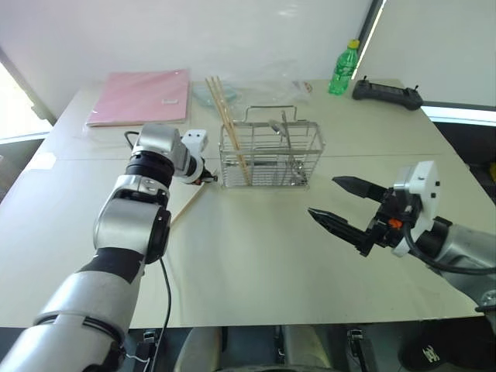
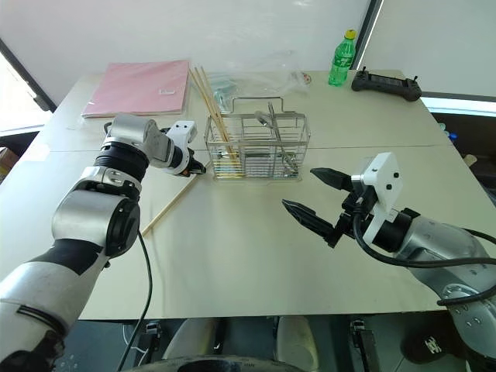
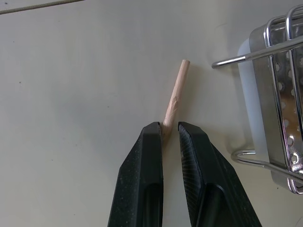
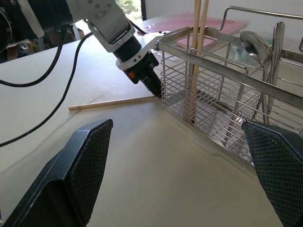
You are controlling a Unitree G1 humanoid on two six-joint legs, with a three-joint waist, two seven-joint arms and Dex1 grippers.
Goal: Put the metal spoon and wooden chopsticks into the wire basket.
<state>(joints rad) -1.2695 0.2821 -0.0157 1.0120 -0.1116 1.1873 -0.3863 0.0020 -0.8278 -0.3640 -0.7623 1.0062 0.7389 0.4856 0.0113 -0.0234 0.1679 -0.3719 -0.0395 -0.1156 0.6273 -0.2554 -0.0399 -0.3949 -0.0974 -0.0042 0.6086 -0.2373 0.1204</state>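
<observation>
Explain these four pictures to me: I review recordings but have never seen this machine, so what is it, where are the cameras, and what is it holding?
This is a humanoid robot with two arms, each ending in two black fingers. Two pictures come from its head, looking down over a table. The other two come from cameras on its wrists.

On the table stands a wire basket, with a metal spoon and wooden chopsticks leaning inside. One more chopstick lies on the table beside the basket.

The left gripper is closed on the end of that chopstick. The right gripper hangs open, holding nothing.

Farther back lie a pink folder, a green bottle and a black controller.
</observation>
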